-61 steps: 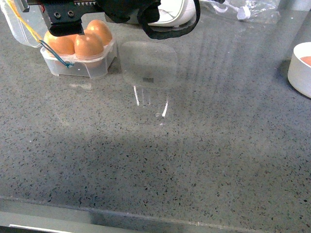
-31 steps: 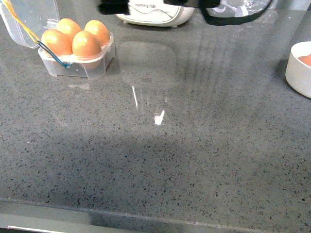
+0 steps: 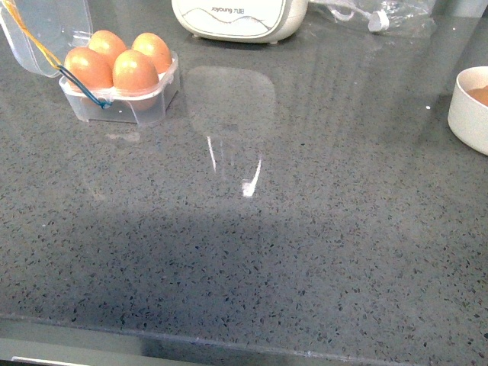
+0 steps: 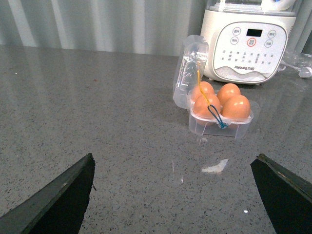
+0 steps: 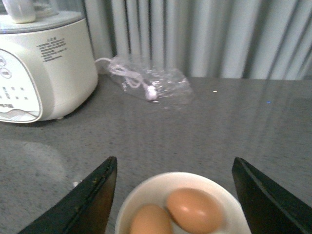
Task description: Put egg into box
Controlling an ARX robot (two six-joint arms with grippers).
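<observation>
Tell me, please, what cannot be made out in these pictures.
Bowl: front view, cut off by the right edge, so its contents barely show.
Box lid: front view, cut off by the top edge.
Appliance buttons: left wrist view, labels too small to read.
Bag: right wrist view, contents blurred behind crumpled plastic.

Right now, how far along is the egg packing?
Done: four eggs appear seated in the box, lid open. In hand: nothing; left pincer and right pincer are open, empty. Left: the bowl holds two eggs, but I see no free cup.
</observation>
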